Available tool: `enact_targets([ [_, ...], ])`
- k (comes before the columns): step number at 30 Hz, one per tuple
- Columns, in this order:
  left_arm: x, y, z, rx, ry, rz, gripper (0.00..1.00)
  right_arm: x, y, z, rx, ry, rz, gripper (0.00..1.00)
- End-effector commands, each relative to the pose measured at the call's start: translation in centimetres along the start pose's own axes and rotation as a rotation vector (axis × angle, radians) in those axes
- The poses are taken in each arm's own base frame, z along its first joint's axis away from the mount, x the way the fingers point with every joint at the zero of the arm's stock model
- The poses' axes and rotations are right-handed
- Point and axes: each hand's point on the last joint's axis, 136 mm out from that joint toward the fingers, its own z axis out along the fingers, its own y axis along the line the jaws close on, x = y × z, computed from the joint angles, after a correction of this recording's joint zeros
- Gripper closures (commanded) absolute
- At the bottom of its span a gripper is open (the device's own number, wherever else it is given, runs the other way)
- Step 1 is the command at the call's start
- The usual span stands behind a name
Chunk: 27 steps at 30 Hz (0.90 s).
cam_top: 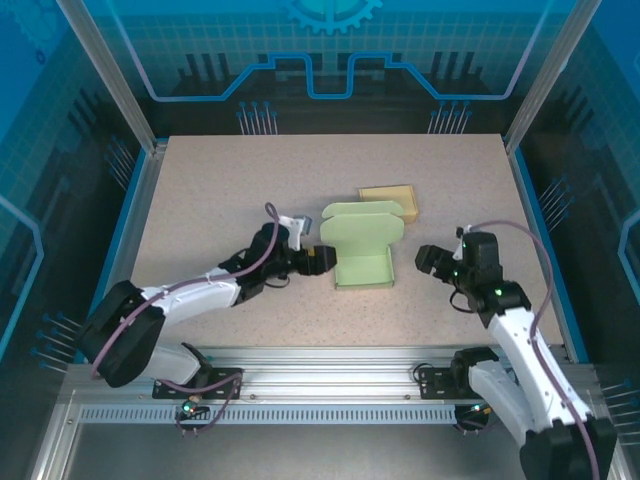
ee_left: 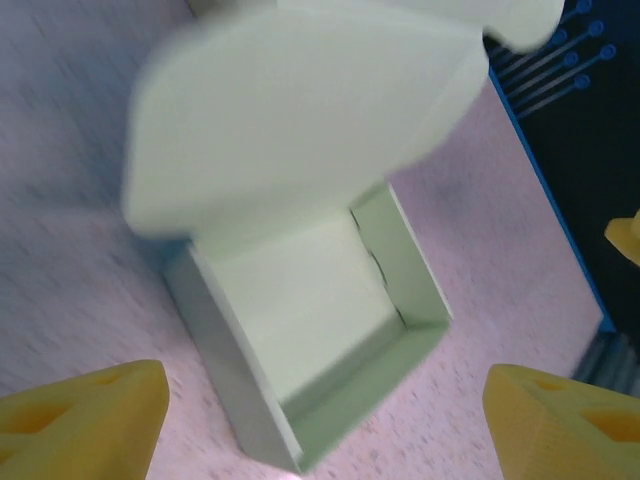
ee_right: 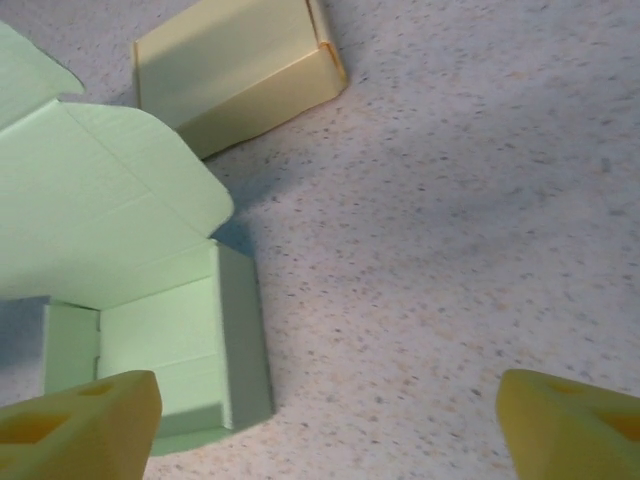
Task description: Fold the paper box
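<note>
Green box (cam_top: 363, 268) mid-bench (cam_top: 200, 190), tray formed, lid up; left pincer (cam_top: 322, 259) wide just beside its left wall, right pincer (cam_top: 432, 259) wide, empty, off to its right, so a one-sided lid push would likely skid it toward the yellow box (cam_top: 388, 201).

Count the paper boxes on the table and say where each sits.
2. The green box sits open, lid up, in the middle of the table. The yellow box lies closed just behind it, to the right.
</note>
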Motion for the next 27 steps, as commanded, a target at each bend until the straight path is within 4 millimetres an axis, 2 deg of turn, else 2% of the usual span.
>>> enact_targets([
  [1, -1.4, 3.6, -0.8, -0.150, 0.041, 0.159, 0.16, -1.7, 2.5, 0.6, -0.087, 0.043, -0.116, 0.24],
  [4, -2.7, 4.8, -0.2, -0.155, 0.068, 0.215, 0.16, -2.8, 3.2, 2.0, -0.083, 0.096, -0.156, 0.35],
  [9, -3.4, 5.0, 1.7, -0.107, 0.103, 0.288, 0.20, -4.2, 4.3, 3.9, -0.097, 0.116, -0.240, 0.33],
  [13, -3.8, 5.2, 2.8, -0.100, 0.094, 0.315, 0.22, -4.0, 5.1, 5.5, -0.140, 0.132, -0.289, 0.32],
  [14, -4.0, 5.3, 3.0, -0.104, 0.095, 0.322, 0.23, -5.0, 5.9, 5.6, -0.162, 0.112, -0.304, 0.32],
  [15, -4.0, 5.4, 3.4, -0.106, 0.097, 0.325, 0.23, -5.2, 6.2, 6.2, -0.177, 0.113, -0.315, 0.32],
  [21, -4.4, 5.3, 4.8, -0.081, 0.094, 0.324, 0.30, -5.1, 7.4, 9.2, -0.228, 0.159, -0.364, 0.35],
  [27, -5.0, 5.3, 5.5, -0.074, 0.080, 0.324, 0.41, -5.1, 7.9, 10.5, -0.233, 0.173, -0.380, 0.38],
])
